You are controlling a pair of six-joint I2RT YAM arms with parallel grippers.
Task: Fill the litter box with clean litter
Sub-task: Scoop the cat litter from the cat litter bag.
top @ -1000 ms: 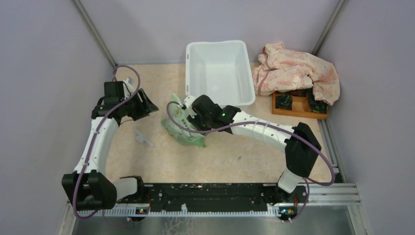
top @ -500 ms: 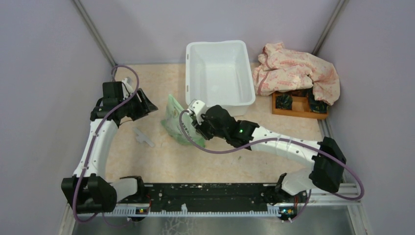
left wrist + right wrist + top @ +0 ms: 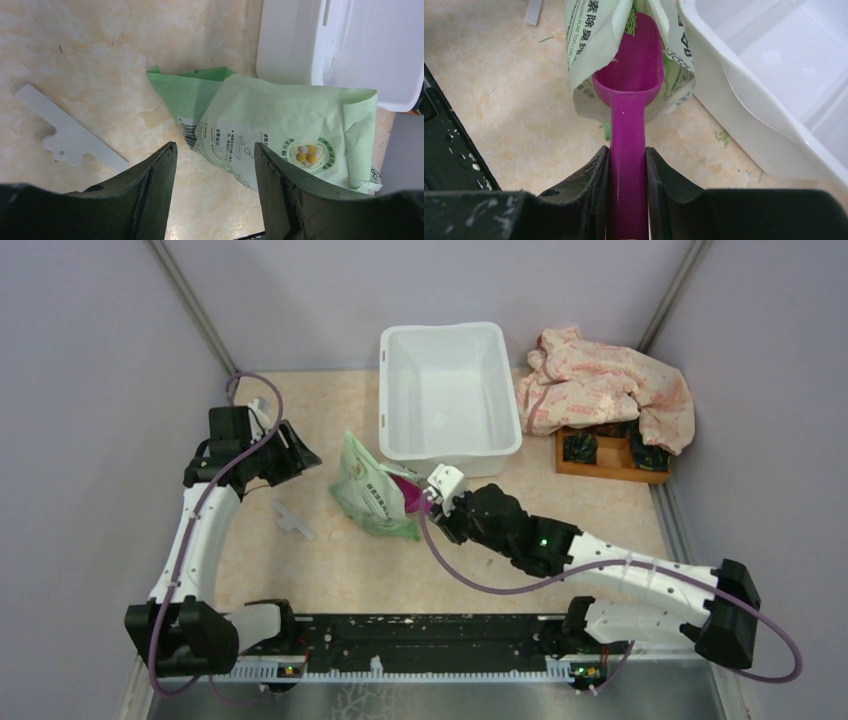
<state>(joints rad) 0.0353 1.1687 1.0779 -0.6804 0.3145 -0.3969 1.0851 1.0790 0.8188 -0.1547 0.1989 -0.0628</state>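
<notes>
The litter box point(image 3: 450, 448) is the big white tub at the back centre, its inside bare white point(image 3: 774, 65). A green-and-white printed bag point(image 3: 368, 495) lies just in front of its left corner. My right gripper point(image 3: 628, 152) is shut on the handle of a magenta scoop point(image 3: 630, 95); the scoop's bowl pokes into the bag's mouth point(image 3: 594, 45). Clean litter point(image 3: 632, 22) shows as green granules inside the bag past the bowl, and a few bits point(image 3: 722, 137) lie on the table beside the tub wall. My left gripper point(image 3: 215, 147) hovers open and holds nothing, left of the bag point(image 3: 280, 135).
A flat white plastic strip point(image 3: 292, 519) lies on the table between the left arm and the bag. A crumpled pink cloth point(image 3: 610, 390) partly covers a small wooden tray point(image 3: 600, 462) at the back right. Pale lavender walls close in on three sides.
My right arm has drawn back to the right and nearer, so the scoop now shows at the bag's mouth. The bag has shifted and stands up more. The left arm is still.
</notes>
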